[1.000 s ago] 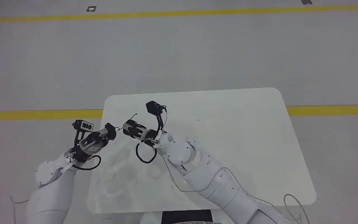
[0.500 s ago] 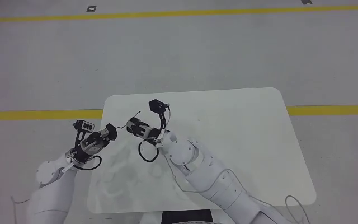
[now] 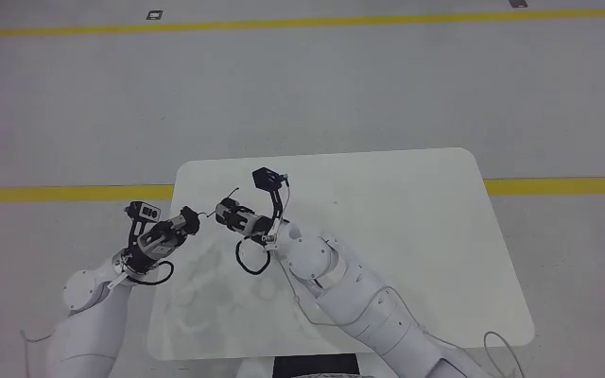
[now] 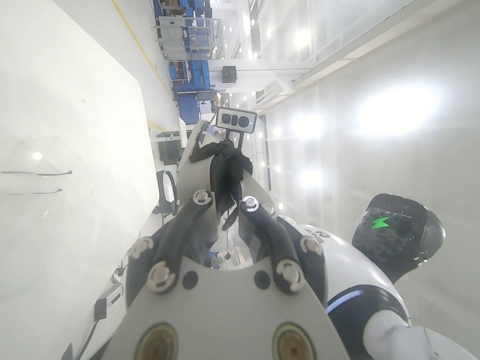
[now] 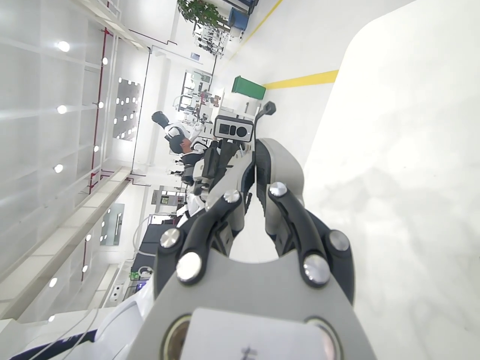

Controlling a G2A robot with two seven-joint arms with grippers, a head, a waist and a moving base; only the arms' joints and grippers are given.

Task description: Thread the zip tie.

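Finds the right claw [image 3: 225, 210], clamped on the thin black zip tie [image 3: 228, 197] above the bench's [image 3: 397, 189] far-left, eased slightly right and far from the left claw [image 3: 189, 221] since a second ago; cannot tell that one's grip; suggests realignment, threading unfinished.

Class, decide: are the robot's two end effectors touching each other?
Apart. The top view shows a bare strip of white table between the left end effector and the right end effector.
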